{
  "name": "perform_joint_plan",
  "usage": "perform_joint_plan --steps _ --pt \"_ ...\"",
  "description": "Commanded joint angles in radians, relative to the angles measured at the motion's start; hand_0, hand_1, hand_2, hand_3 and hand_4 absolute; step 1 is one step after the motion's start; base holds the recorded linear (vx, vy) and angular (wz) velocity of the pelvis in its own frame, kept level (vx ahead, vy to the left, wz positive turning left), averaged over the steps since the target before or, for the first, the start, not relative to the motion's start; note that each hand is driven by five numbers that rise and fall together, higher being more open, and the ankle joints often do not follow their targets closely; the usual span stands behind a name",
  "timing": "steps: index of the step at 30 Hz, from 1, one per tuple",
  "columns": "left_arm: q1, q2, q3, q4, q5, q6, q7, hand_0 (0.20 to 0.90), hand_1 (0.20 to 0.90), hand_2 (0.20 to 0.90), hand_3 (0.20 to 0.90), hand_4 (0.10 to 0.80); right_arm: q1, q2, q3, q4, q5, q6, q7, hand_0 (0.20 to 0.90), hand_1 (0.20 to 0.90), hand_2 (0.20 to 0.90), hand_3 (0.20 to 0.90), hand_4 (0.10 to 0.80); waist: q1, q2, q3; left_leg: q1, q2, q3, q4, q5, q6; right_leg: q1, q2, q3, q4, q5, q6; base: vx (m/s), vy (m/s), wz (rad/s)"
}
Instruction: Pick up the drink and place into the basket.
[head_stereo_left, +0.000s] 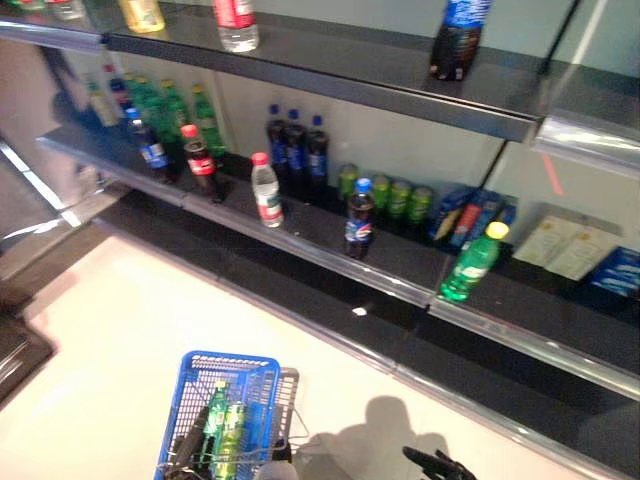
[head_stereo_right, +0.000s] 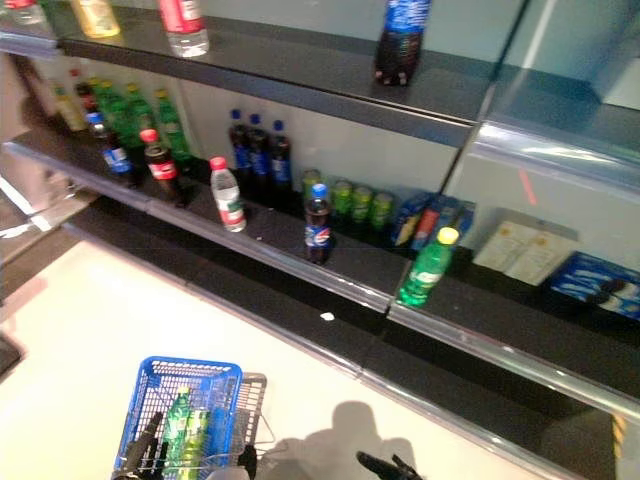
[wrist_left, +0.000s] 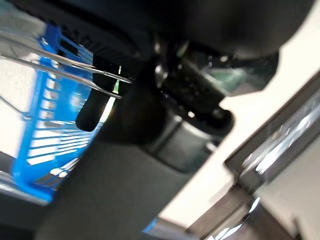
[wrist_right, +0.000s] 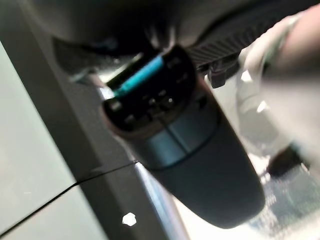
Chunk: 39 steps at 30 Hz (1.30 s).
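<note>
Blue basket (head_stereo_left: 232, 400) at 7 o'clock on the pale floor (head_stereo_left: 120, 340), two green bottles (head_stereo_left: 222, 430) already inside. Left hand (wrist_left: 92, 112) is curled around its wire handle (wrist_left: 60, 67). Right hand (head_stereo_left: 437, 465) at 5 o'clock, fingers unclear. Shelf edge (head_stereo_left: 330, 265) runs diagonally; open floor lies between the basket and the shelf edge.

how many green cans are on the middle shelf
4, in a row at the back of the shelf: can, can, can, can. More may hide behind the cola bottle.
</note>
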Motion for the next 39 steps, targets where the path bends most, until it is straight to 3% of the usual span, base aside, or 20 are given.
perform_joint_plan --steps 1,5,7,10,13,14,16,20,22,24,26,29,30,32,33,35,36,37,38,39 --pt "-0.029 0.005 -0.008 -0.064 0.008 -0.009 -0.049 0.3 0.3 0.3 0.2 0.1 -0.035 -0.02 -0.064 0.032 -0.071 -0.003 -0.033 0.9 0.9 0.9 0.9 0.8 -0.017 0.0 0.033 0.0 0.047 0.083 0.106 0.047 -0.104 -0.094 0.008 0.016 0.08 0.027 -0.045 0.058 0.22 1.29" --pt "-0.038 -0.006 -0.039 -0.076 0.112 -0.013 -0.076 0.3 0.3 0.3 0.2 0.1 -0.038 -0.028 -0.069 0.078 -0.184 0.014 -0.106 0.9 0.9 0.9 0.9 0.8 -0.002 -0.012 0.039 -0.009 0.0 0.067 0.186 -0.03 -0.067 -0.083 -0.05 0.026 0.082 0.054 -0.002 0.169 0.313 0.93" --pt "-0.044 -0.002 -0.071 -0.091 0.186 -0.018 -0.085 0.3 0.3 0.3 0.2 0.1 -0.049 -0.02 -0.035 0.101 -0.304 0.035 -0.149 0.9 0.9 0.9 0.9 0.8 0.023 -0.017 0.044 -0.015 -0.034 0.053 0.215 -0.07 -0.031 -0.071 -0.098 0.033 0.131 0.046 0.025 0.192 0.358 0.35" --pt "-0.051 0.01 -0.113 -0.116 0.213 -0.014 -0.059 0.3 0.3 0.3 0.2 0.1 -0.052 -0.001 0.011 0.092 -0.371 0.029 -0.175 0.9 0.9 0.9 0.9 0.8 0.043 -0.018 0.045 -0.001 -0.097 0.047 0.204 -0.095 0.021 -0.093 -0.163 0.028 0.272 0.101 0.036 0.201 0.422 0.29" --pt "-0.056 0.019 -0.141 -0.11 0.197 -0.03 -0.055 0.3 0.3 0.3 0.2 0.1 -0.049 0.008 0.048 0.061 -0.396 0.011 -0.191 0.9 0.9 0.9 0.9 0.8 0.019 0.017 0.052 0.048 -0.136 0.026 0.143 -0.102 0.062 -0.215 -0.168 0.084 0.55 0.148 0.022 0.227 0.479 0.59" --pt "-0.058 0.021 -0.148 -0.106 0.195 -0.033 -0.059 0.3 0.3 0.3 0.2 0.1 -0.047 0.009 0.054 0.057 -0.404 0.009 -0.189 0.9 0.9 0.9 0.9 0.8 -0.002 0.026 0.054 0.065 -0.145 0.006 0.114 -0.101 0.068 -0.263 -0.114 0.137 0.604 0.129 0.015 0.239 0.316 0.71" --pt "-0.079 0.033 -0.189 -0.093 0.189 -0.031 -0.071 0.3 0.3 0.3 0.2 0.1 -0.033 0.011 0.066 0.068 -0.37 -0.009 -0.185 0.9 0.9 0.9 0.9 0.8 -0.057 0.022 0.049 0.087 -0.184 -0.067 0.076 -0.098 0.078 -0.319 0.054 0.216 0.573 0.062 -0.001 0.31 0.213 0.79" --pt "-0.104 0.025 -0.207 -0.088 0.214 -0.014 -0.054 0.3 0.3 0.3 0.2 0.1 -0.018 0.016 0.074 0.087 -0.303 -0.029 -0.183 0.9 0.9 0.9 0.9 0.8 -0.108 -0.001 0.039 0.113 -0.237 -0.156 0.07 -0.122 0.092 -0.38 0.129 0.292 0.388 0.088 -0.013 0.399 0.098 1.47" --pt "-0.107 0.017 -0.212 -0.07 0.217 -0.012 -0.071 0.3 0.3 0.3 0.2 0.1 -0.016 0.004 0.072 0.097 -0.275 -0.034 -0.171 0.9 0.9 0.9 0.9 0.8 -0.145 -0.019 0.038 0.152 -0.274 -0.225 0.066 -0.166 0.096 -0.467 0.167 0.316 0.266 0.159 -0.005 0.449 0.04 1.2" --pt "-0.103 0.001 -0.21 -0.046 0.22 -0.017 -0.1 0.3 0.3 0.3 0.2 0.1 -0.01 -0.004 0.057 0.097 -0.243 -0.032 -0.159 0.9 0.9 0.9 0.9 0.8 -0.165 -0.038 0.035 0.211 -0.306 -0.281 0.064 -0.221 0.093 -0.543 0.148 0.284 0.131 0.291 0.018 0.57 0.052 1.35" --pt "-0.092 -0.009 -0.198 -0.024 0.231 -0.021 -0.126 0.3 0.3 0.3 0.2 0.1 -0.008 -0.005 0.04 0.099 -0.234 -0.026 -0.156 0.9 0.9 0.9 0.9 0.8 -0.17 -0.037 0.038 0.252 -0.31 -0.299 0.075 -0.261 0.092 -0.566 0.148 0.25 0.113 0.315 0.021 0.559 0.057 0.53" --pt "-0.082 -0.016 -0.2 0.011 0.234 -0.03 -0.139 0.3 0.3 0.3 0.2 0.1 -0.001 -0.009 0.015 0.127 -0.24 -0.017 -0.145 0.9 0.9 0.9 0.9 0.8 -0.187 -0.033 0.013 0.29 -0.326 -0.322 0.139 -0.309 0.093 -0.553 0.171 0.268 0.163 0.273 -0.015 0.516 0.035 0.1" --pt "-0.084 -0.017 -0.203 0.023 0.229 -0.02 -0.123 0.3 0.3 0.3 0.2 0.1 0.006 -0.006 0.008 0.143 -0.228 -0.01 -0.154 0.9 0.9 0.9 0.9 0.8 -0.206 -0.015 -0.008 0.302 -0.297 -0.315 0.237 -0.212 0.051 -0.53 0.202 0.292 0.199 0.218 -0.048 0.466 0.022 0.33" --pt "-0.085 -0.016 -0.201 0.027 0.22 -0.013 -0.12 0.3 0.3 0.3 0.2 0.1 0.011 -0.005 -0.001 0.149 -0.213 0.001 -0.159 0.9 0.9 0.9 0.9 0.8 -0.218 -0.007 -0.018 0.297 -0.269 -0.28 0.348 -0.134 0.01 -0.505 0.212 0.284 0.216 0.18 -0.069 0.447 -0.036 0.56" --pt "-0.085 -0.019 -0.192 0.031 0.22 -0.013 -0.134 0.3 0.3 0.3 0.2 0.1 0.019 -0.009 -0.013 0.16 -0.248 -0.012 -0.141 0.9 0.9 0.9 0.9 0.8 -0.223 -0.029 -0.028 0.237 -0.248 -0.22 0.564 -0.006 -0.04 -0.436 0.195 0.279 0.197 0.15 -0.1 0.573 -0.122 0.68" --pt "-0.087 -0.027 -0.181 0.031 0.237 -0.018 -0.143 0.3 0.3 0.3 0.2 0.1 0.024 -0.017 -0.013 0.159 -0.323 -0.043 -0.136 0.9 0.9 0.9 0.9 0.8 -0.211 -0.056 -0.027 0.138 -0.235 -0.186 0.766 0.061 -0.061 -0.366 0.18 0.279 0.178 0.13 -0.123 0.658 -0.101 0.3" --pt "-0.088 -0.025 -0.18 0.013 0.227 -0.012 -0.137 0.3 0.3 0.3 0.2 0.1 0.017 -0.026 0.002 0.142 -0.32 -0.05 -0.142 0.9 0.9 0.9 0.9 0.8 -0.175 -0.072 -0.014 -0.011 -0.205 -0.159 0.844 0.018 -0.043 -0.3 0.18 0.304 0.171 0.101 -0.131 0.545 -0.017 -0.13" --pt "-0.088 -0.023 -0.182 0.008 0.221 -0.011 -0.134 0.3 0.3 0.3 0.2 0.1 0.015 -0.027 0.007 0.137 -0.302 -0.053 -0.142 0.9 0.9 0.9 0.9 0.8 -0.168 -0.083 -0.014 -0.045 -0.207 -0.158 0.838 0.021 -0.035 -0.291 0.173 0.316 0.168 0.098 -0.13 0.499 0.076 -0.55" --pt "-0.09 -0.011 -0.188 -0.008 0.206 -0.012 -0.125 0.3 0.3 0.3 0.2 0.1 0.0 -0.032 0.019 0.129 -0.266 -0.061 -0.127 0.9 0.9 0.9 0.9 0.8 -0.127 -0.09 0.014 -0.182 -0.171 -0.184 0.777 -0.009 0.001 -0.245 0.188 0.384 0.174 0.067 -0.13 0.347 0.136 -0.61" --pt "-0.089 -0.007 -0.187 -0.011 0.206 -0.012 -0.128 0.3 0.3 0.3 0.2 0.1 -0.011 -0.034 0.023 0.126 -0.257 -0.067 -0.123 0.9 0.9 0.9 0.9 0.8 -0.112 -0.093 0.024 -0.204 -0.163 -0.202 0.725 -0.02 0.014 -0.233 0.19 0.41 0.176 0.054 -0.128 0.441 0.254 -0.81"
